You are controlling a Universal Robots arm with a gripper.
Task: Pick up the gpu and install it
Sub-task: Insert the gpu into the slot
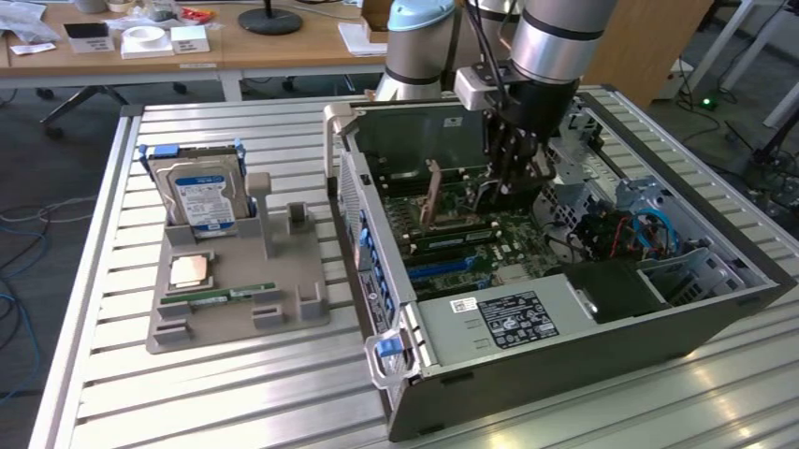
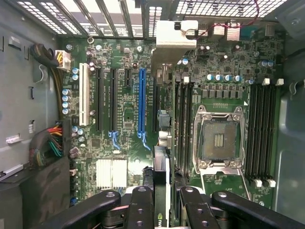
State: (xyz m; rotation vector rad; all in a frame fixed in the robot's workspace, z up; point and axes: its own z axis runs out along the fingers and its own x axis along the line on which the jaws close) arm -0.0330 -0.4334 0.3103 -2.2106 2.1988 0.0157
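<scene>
While the arm reaches down into the open black steel computer case (image 1: 549, 346) on the slatted aluminium surface (image 1: 250, 393), the black two-fingered pincer (image 2: 164, 202) stands narrow, closed on the gpu (image 2: 161, 176), a thin flat card seen edge-on in the wrist view; its silver metal bracket (image 2: 175, 33) points at the perforated rear wall. The card hangs over the green motherboard (image 2: 124, 129), just beside the long blue slot (image 2: 142, 102) and between it and the black memory slots (image 2: 183, 119); whether its lower edge touches a slot I cannot tell.

To my eye the card is light and stiff, yet fragile; the board would crack under a twist and the connector edge should not be scraped. The hold looks right: flat faces pinched near the top edge, well clear of the contacts, the bracket end free to meet the rear wall; smooth faces could slip if the card were pushed askew.

As for writing, a green mark shows on the card's edge between the fingers, too cut off to read; the white label on the grey power supply (image 1: 510, 318) and the blue label on the silver hard drive (image 1: 206, 198), upright in its grey plastic holder (image 1: 238, 309), are too small to make out.
</scene>
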